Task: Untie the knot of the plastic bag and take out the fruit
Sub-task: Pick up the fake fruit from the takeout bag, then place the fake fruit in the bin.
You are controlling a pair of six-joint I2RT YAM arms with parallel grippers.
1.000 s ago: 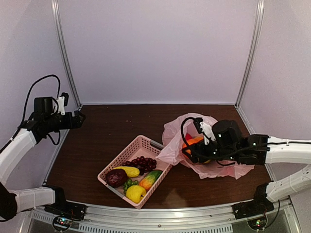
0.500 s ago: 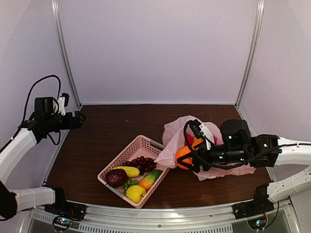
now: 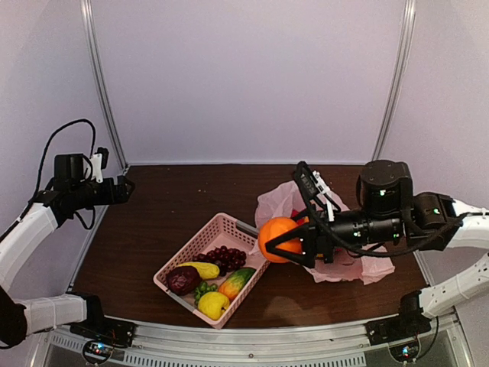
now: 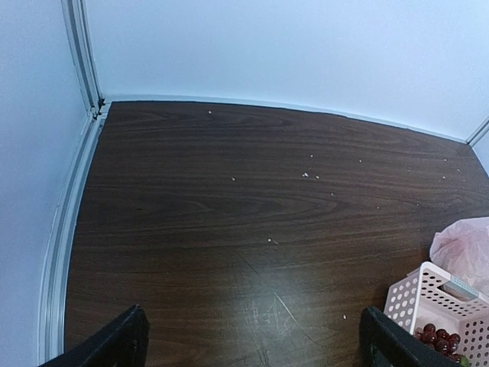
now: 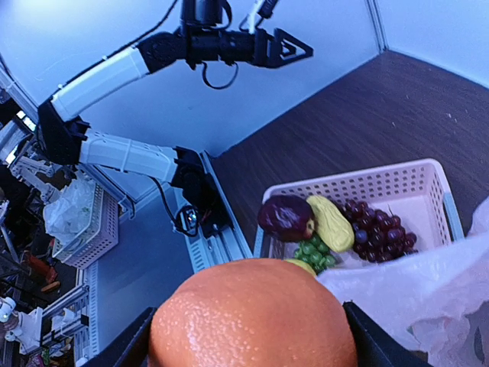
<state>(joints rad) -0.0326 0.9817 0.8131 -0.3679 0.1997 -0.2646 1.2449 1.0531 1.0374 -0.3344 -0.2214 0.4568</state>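
Note:
My right gripper (image 3: 284, 245) is shut on an orange (image 3: 276, 236) and holds it in the air between the pink plastic bag (image 3: 359, 264) and the pink basket (image 3: 216, 226). In the right wrist view the orange (image 5: 252, 315) fills the space between the fingers. The bag lies crumpled and open at the right, and a red fruit (image 3: 295, 216) shows inside it. No knot shows. A corner of the bag (image 4: 462, 241) shows in the left wrist view. My left gripper (image 3: 122, 186) is open and empty, raised at the far left, with its fingertips (image 4: 122, 336) wide apart.
The basket (image 5: 397, 183) holds dark red grapes (image 3: 225, 256), a dark maroon fruit (image 3: 183, 278), a yellow elongated fruit (image 3: 202, 268), green grapes (image 3: 204, 289), a yellow lemon (image 3: 213, 304) and an orange-green fruit (image 3: 236, 280). White walls and metal posts enclose the dark wooden table (image 3: 176, 206).
My right gripper lifted the orange out of the bag and carried it left and up toward the basket. The left arm has not moved.

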